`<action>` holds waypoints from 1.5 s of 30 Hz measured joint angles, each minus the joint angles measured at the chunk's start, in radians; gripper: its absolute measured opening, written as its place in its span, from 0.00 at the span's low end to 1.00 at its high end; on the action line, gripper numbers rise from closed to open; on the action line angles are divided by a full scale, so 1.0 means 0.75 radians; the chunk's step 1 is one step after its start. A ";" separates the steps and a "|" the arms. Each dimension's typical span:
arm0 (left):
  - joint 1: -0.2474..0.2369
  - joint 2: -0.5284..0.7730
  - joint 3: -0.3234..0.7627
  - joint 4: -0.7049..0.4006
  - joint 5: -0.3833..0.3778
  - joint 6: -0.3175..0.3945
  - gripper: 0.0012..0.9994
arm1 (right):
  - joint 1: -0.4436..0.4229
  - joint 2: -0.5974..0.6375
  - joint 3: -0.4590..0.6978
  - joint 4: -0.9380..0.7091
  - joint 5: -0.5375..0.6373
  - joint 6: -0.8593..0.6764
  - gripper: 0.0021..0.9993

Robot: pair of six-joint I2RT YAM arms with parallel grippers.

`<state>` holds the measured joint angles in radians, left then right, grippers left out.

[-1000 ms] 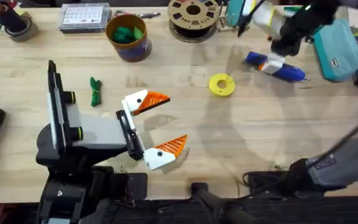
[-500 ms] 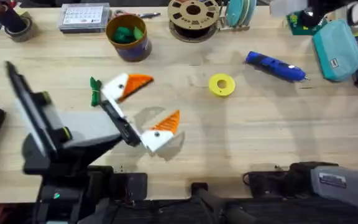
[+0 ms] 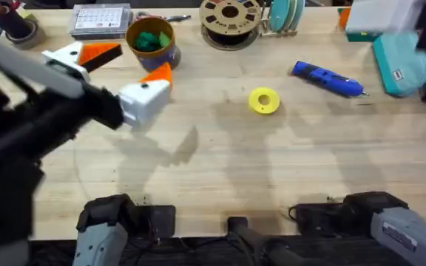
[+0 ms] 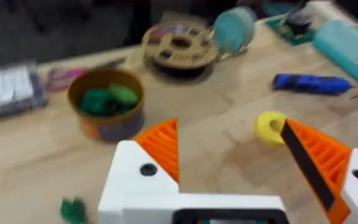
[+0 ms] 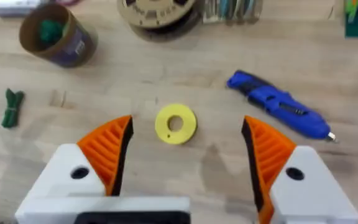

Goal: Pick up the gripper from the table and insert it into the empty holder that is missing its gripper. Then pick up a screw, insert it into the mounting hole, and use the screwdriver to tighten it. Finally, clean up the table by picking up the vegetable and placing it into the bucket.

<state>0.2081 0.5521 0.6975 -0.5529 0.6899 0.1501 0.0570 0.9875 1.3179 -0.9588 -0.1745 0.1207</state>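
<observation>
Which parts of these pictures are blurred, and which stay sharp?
Overhead: the left arm is large, dark and smeared, while the yellow ring and screwdriver look sharp. Left wrist: the bucket and spool are soft. Right wrist: mild softness overall.

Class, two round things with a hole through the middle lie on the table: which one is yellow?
The small yellow ring out on the bare wood near the blue screwdriver; the brown perforated spool at the far edge is larger.

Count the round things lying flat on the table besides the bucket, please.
2: the yellow ring mid-table, left of the screwdriver, and the brown spool at the far edge. Others may be hidden.
</observation>
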 joint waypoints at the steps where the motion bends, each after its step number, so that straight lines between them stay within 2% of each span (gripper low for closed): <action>1: 0.015 0.049 0.039 -0.060 -0.023 0.007 0.98 | 0.002 -0.033 -0.046 -0.001 0.000 0.004 1.00; 5: 0.071 0.244 0.189 -0.273 -0.173 0.034 0.98 | 0.003 -0.168 -0.259 -0.010 0.001 -0.007 1.00; 10: 0.089 0.406 0.323 -0.380 -0.407 0.045 0.99 | 0.005 -0.292 -0.444 -0.019 0.019 -0.034 1.00; 17: 0.089 0.443 0.358 -0.343 -0.636 0.040 0.99 | 0.005 -0.308 -0.472 -0.014 0.038 -0.049 1.00; 23: 0.090 0.545 0.461 -0.530 -0.958 -0.083 0.99 | 0.005 -0.308 -0.472 -0.015 0.041 -0.052 1.00; 26: 0.108 0.654 0.541 -0.595 -1.054 -0.138 0.99 | 0.005 -0.308 -0.472 -0.019 0.042 -0.052 1.00; 31: 0.175 0.850 0.564 -0.635 -1.111 -0.243 0.99 | 0.005 -0.308 -0.472 -0.035 0.042 -0.052 1.00; 35: 0.221 1.054 0.564 -0.598 -1.060 -0.304 0.99 | 0.005 -0.308 -0.472 -0.052 0.042 -0.052 1.00; 40: 0.196 1.254 0.564 -0.540 -0.988 -0.303 0.99 | 0.005 -0.308 -0.472 -0.052 0.042 -0.052 1.00; 45: 0.131 1.430 0.564 -0.493 -0.918 -0.297 0.99 | 0.005 -0.308 -0.472 -0.054 0.042 -0.052 1.00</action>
<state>0.3065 1.6250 1.1202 -0.9230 0.0013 -0.0727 0.0608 0.7563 0.9642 -0.9997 -0.1429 0.0814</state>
